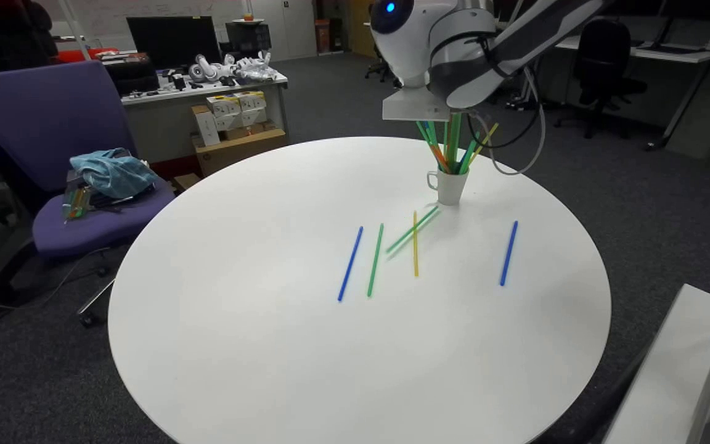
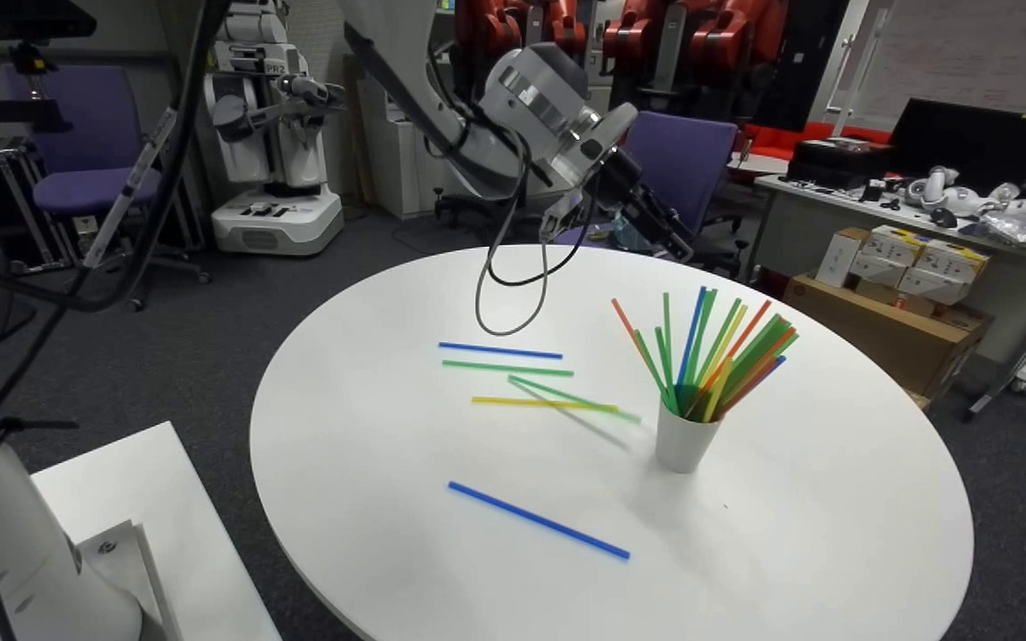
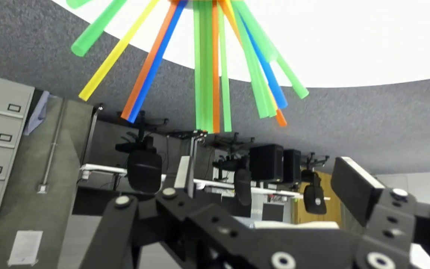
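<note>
My gripper (image 3: pixel 269 173) is wide open in the wrist view, with nothing between its fingers (image 3: pixel 358 186). An exterior view has the gripper (image 2: pixel 682 253) above the table's far side, tilted downward. A white cup (image 1: pixel 452 188) (image 2: pixel 684 445) holds many coloured straws (image 3: pixel 205 74), whose tips are nearest the jaws and look untouched. Loose on the table lie a blue straw (image 1: pixel 350 264), a green straw (image 1: pixel 376 260) and a yellow straw (image 1: pixel 416 253). Another green straw (image 2: pixel 566 395) crosses the yellow one, its blurred cup-side end raised. A second blue straw (image 2: pixel 538 520) lies apart.
The round white table (image 1: pixel 306 370) has its curved edge all round. Cables (image 2: pixel 513 325) loop down from the arm over the tabletop. A purple chair (image 1: pixel 77 135) and a desk with boxes (image 2: pixel 923 258) stand beyond; a small white table (image 1: pixel 694 351) bears the robot's base.
</note>
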Controlling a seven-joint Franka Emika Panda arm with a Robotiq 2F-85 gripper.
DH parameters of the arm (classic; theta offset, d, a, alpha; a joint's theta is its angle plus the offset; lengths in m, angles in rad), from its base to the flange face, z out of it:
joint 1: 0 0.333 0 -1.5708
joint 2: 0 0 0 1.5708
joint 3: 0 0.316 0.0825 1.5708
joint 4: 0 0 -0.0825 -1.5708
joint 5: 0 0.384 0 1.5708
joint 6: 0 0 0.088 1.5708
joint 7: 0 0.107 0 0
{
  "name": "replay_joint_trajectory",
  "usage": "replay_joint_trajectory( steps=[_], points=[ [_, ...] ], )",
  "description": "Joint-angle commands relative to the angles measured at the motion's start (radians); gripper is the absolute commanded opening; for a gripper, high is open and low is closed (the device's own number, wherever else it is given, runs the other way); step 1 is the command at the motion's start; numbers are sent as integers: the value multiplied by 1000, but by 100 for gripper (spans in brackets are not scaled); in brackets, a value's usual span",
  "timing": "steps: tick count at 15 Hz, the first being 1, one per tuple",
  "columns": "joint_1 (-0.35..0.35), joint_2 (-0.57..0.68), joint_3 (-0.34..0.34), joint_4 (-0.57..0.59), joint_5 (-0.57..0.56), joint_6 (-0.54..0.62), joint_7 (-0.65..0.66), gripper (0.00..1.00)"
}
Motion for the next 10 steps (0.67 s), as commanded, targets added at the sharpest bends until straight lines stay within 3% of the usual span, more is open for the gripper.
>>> replay_joint_trajectory(
  steps=[1,5,8,10],
  points=[
    [-21,-60,12,-46,220,88,-233,100],
    [-5,-72,15,-64,534,96,-500,100],
    [33,-66,5,-53,786,-19,-644,100],
    [72,-54,-14,-44,891,-136,-655,100]
  ],
)
